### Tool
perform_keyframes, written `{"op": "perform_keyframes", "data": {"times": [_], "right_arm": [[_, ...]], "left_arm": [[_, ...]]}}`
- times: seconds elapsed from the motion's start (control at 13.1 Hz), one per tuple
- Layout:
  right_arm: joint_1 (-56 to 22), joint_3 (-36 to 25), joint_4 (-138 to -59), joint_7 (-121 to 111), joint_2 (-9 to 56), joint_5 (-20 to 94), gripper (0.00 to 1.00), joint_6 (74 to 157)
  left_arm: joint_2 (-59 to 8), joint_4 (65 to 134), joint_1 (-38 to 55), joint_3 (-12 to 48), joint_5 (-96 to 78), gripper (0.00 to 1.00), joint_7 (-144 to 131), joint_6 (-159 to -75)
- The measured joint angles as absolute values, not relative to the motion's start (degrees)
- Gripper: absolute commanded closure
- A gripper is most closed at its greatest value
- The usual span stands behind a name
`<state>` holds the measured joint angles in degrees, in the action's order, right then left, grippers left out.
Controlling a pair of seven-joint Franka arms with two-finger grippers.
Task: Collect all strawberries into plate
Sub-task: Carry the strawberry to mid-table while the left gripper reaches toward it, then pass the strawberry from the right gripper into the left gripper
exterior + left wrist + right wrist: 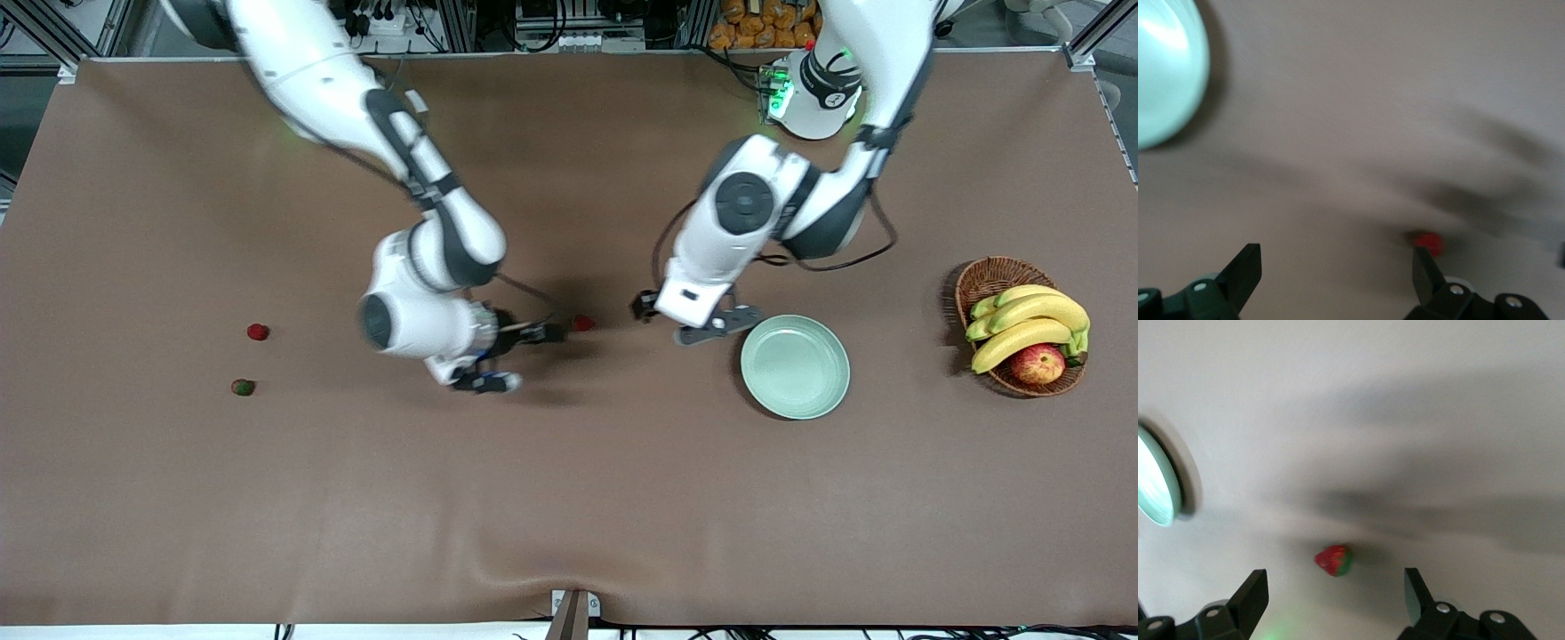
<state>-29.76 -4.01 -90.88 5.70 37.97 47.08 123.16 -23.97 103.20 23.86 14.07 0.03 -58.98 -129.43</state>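
- Two small red strawberries, one bright [258,332] and one duller and greener [242,387], lie in the middle band of the frame, toward the right arm's end of the brown table cloth [569,516]. Both sit well apart from everything else. You have bare cloth all round them and the table edge is far off.
- Your right gripper [524,358] sits at frame centre with its fingers spread wide and nothing between them.
- The third red strawberry [583,323] rests on the cloth just off its tip. In the right wrist view that berry [1333,560] lies ahead of the gap, so a careless sweep could nudge or roll it.
- Your left gripper [680,316] is spread wide and empty. It is near that berry and just beside the round pale mint-green plate [794,366].
- The two arms are close together here, so watch for a wrist clash if both move inward.
- The plate holds no berries, and clipping its rim could shift it.
- The brown wicker basket [987,280] of fruit is well apart from the plate.
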Motion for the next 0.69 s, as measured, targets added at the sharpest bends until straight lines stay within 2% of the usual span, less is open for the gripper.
{"op": "perform_keyframes", "data": {"times": [0.15,0.38,0.69], "right_arm": [[-22.21,-5.15,-91.39,5.54,35.41,41.34,0.0,117.49],[-12.92,-6.04,-91.76,5.16,32.08,26.09,0.0,109.17],[-7.66,-6.34,-92.74,5.01,30.77,7.52,0.0,108.59]], "left_arm": [[-28.77,98.21,27.18,13.97,0.03,0.0,-66.81,-129.43],[-35.8,92.51,30.48,13.57,2.17,0.0,-76.47,-129.45],[-42.18,89.57,31.68,13.51,5.53,0.14,-88.72,-131.58]]}}
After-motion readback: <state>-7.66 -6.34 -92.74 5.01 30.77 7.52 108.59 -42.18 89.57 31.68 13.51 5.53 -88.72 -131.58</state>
